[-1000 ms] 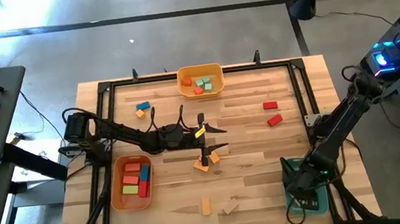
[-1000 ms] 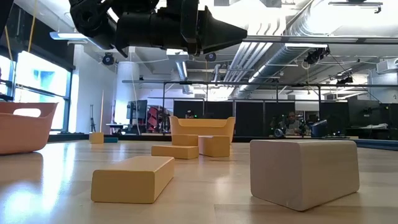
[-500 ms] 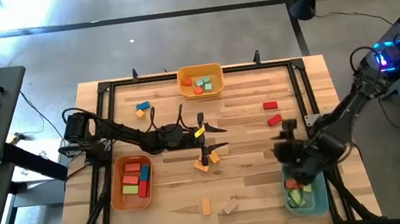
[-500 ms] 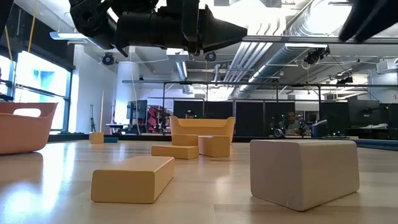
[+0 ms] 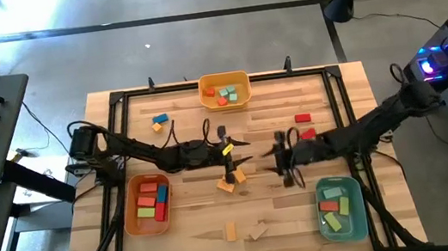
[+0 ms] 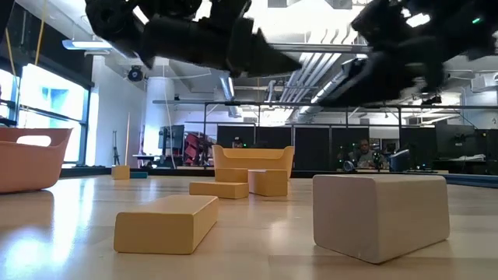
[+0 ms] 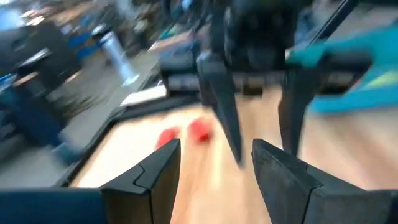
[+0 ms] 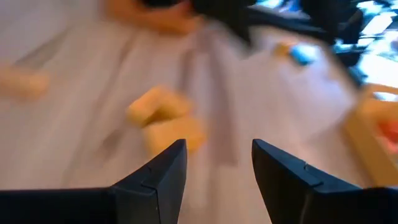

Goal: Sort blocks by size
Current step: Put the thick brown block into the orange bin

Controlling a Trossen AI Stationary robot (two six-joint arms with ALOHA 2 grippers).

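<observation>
No text, label, brand, number or sign is legible in any view.

**Two dark arms, wedge fingers**

Both arms are black and jointed, with loose black cables looping off the left arm [image 5: 136,152]. Each gripper ends in two dark, angular, wedge-shaped fingers [image 8: 155,180]. A small yellow mark, possibly a tag, sits near the left gripper [image 5: 239,143].
</observation>
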